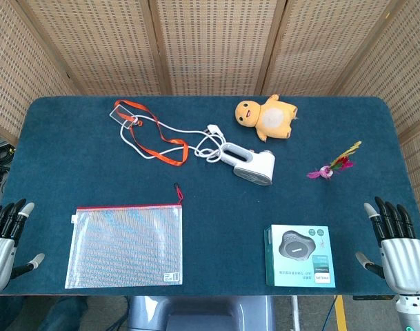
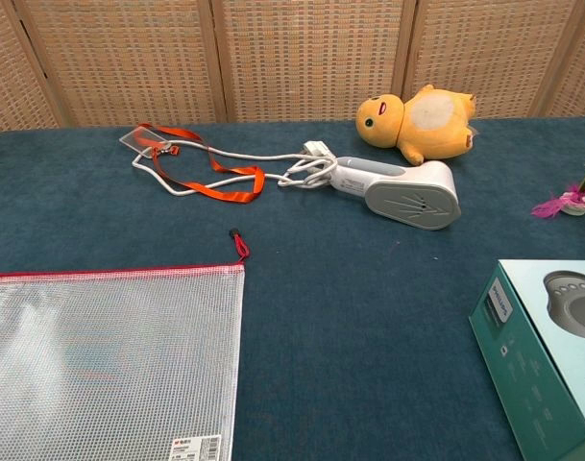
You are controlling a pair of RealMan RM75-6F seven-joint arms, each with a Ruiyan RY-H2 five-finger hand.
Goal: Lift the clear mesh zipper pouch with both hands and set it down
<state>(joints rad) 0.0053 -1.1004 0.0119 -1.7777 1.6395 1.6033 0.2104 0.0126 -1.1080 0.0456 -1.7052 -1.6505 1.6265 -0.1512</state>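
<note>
The clear mesh zipper pouch (image 1: pixel 125 245) lies flat near the table's front left, its red zipper along the far edge and a red pull tab at the top right corner. In the chest view the pouch (image 2: pixel 109 360) fills the lower left. My left hand (image 1: pixel 4 238) hovers at the table's left front edge, fingers spread and holding nothing, a short way left of the pouch. At the right front edge my right hand (image 1: pixel 396 245) stands open too, far from the pouch. Neither hand shows in the chest view.
A teal speaker box (image 1: pixel 300 255) sits front right. Farther back lie a white handheld device with a cord (image 1: pixel 250 164), an orange lanyard with a badge (image 1: pixel 151 134), a yellow plush dinosaur (image 1: pixel 267 117) and a small feather toy (image 1: pixel 334 165). The blue table (image 1: pixel 72 165) is backed by wicker screens.
</note>
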